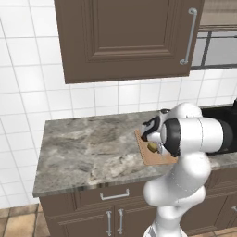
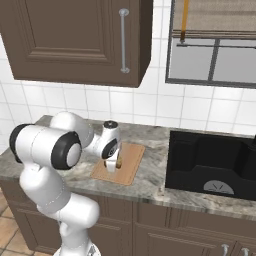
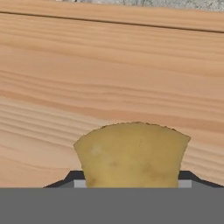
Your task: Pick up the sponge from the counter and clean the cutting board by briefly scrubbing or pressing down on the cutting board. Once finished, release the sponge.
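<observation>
Sponge [image 3: 131,153] on cutting board [image 3: 109,74]

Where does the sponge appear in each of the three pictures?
Left base view: sponge right of centre, beside the white arm.
Right base view: left of centre, under the gripper.
Hand view: bottom centre.
Shared landmark: the cutting board beneath it.

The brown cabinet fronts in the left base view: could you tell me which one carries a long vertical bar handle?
The wall cabinet door above the counter: its silver bar runs upright along its right edge, whereas the drawer below the counter has a short horizontal pull.
</observation>
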